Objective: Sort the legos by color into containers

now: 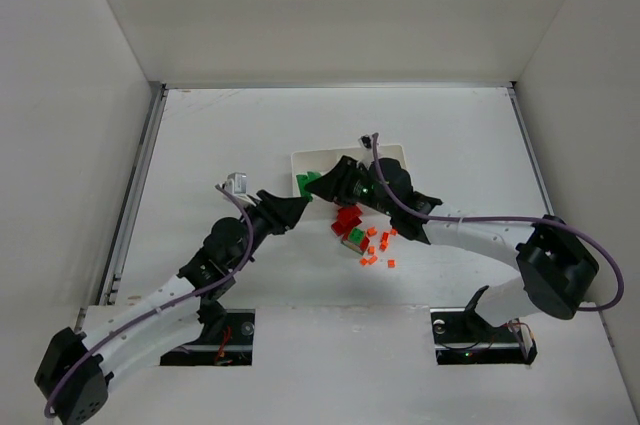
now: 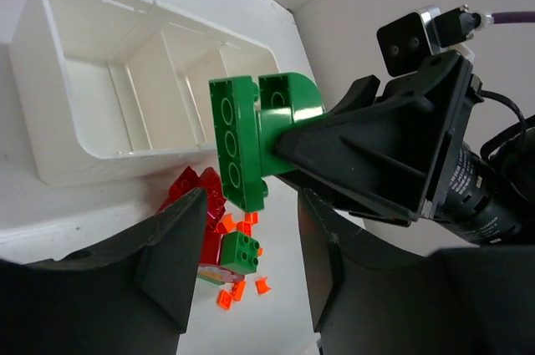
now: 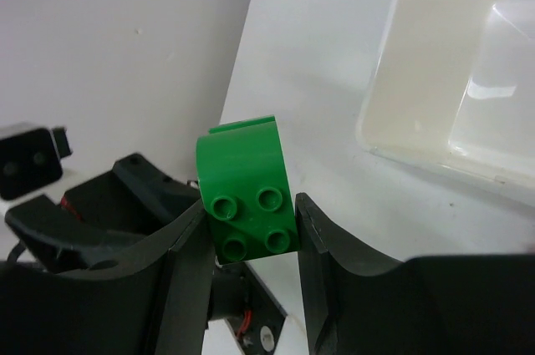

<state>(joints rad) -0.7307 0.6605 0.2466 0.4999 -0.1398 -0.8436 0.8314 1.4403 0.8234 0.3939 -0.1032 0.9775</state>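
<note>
My right gripper (image 1: 318, 185) is shut on a green lego (image 3: 247, 196) with a rounded top; it also shows in the left wrist view (image 2: 251, 138). It is held in the air near the left end of the white three-compartment tray (image 2: 50, 104), whose compartments look empty. My left gripper (image 2: 251, 263) is open and empty, just left of the pile in the top view (image 1: 298, 207). Below it lie red legos (image 2: 196, 196), a small green lego (image 2: 240, 252) and orange bits (image 2: 226, 298).
The right arm covers much of the tray (image 1: 390, 155) in the top view. The loose pile of red legos (image 1: 347, 218) and orange bits (image 1: 378, 245) lies just in front of the tray. White walls enclose the table.
</note>
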